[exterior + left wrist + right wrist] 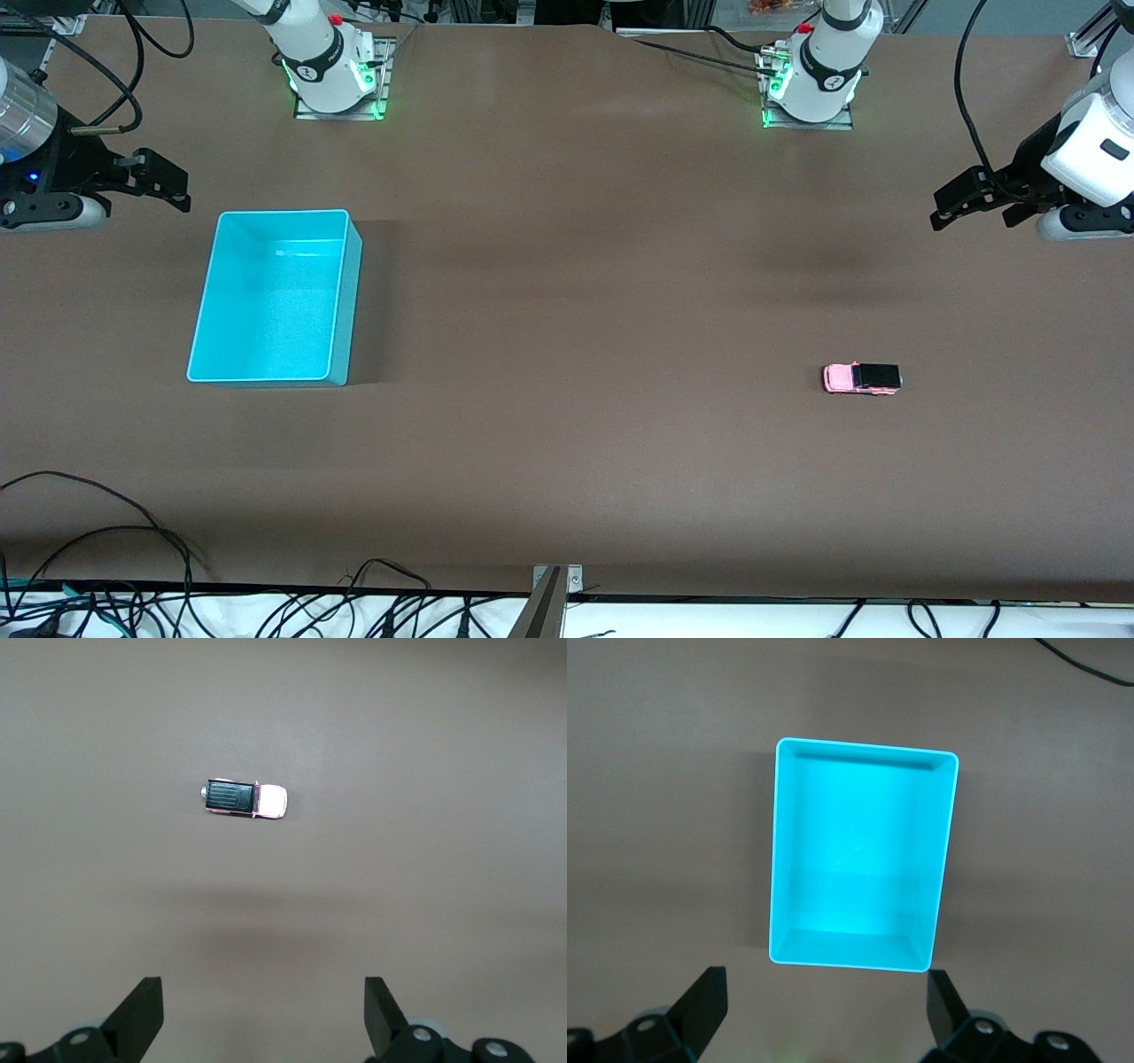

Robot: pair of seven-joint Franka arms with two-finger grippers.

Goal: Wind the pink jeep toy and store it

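Front view, from the right arm's end of the tabletop (567, 266) to the left arm's end.

Right pincer (173, 186): one, black, held up in the air over bare brown tabletop at the right arm's end, beside the bin. Its two fingers (700, 1001) stand wide apart with nothing between them. The right arm waits.

Cyan bin (341, 292): one, rectangular and open-topped, resting on the tabletop toward the right arm's end. The right wrist view looks straight down into the bin (864, 749); only its bare cyan floor shows.

Arm bases: two, white, standing along the edge of the tabletop farthest from the front camera, each lit green at the foot. Each carries a small round mark too small to read.

Pink jeep toy (861, 378): one, on its wheels on the tabletop toward the left arm's end, well apart from the bin and nearer to the front camera than the left pincer. Pink bonnet, black rectangular roof; the bonnet points toward the bin. In the left wrist view the pink jeep toy (244, 799) shows no legible writing.

Left pincer (952, 206): one, black, in the air over bare tabletop at the left arm's end. Its fingers (142, 1010) are spread wide and grip nothing; the toy is untouched. The left arm also waits.
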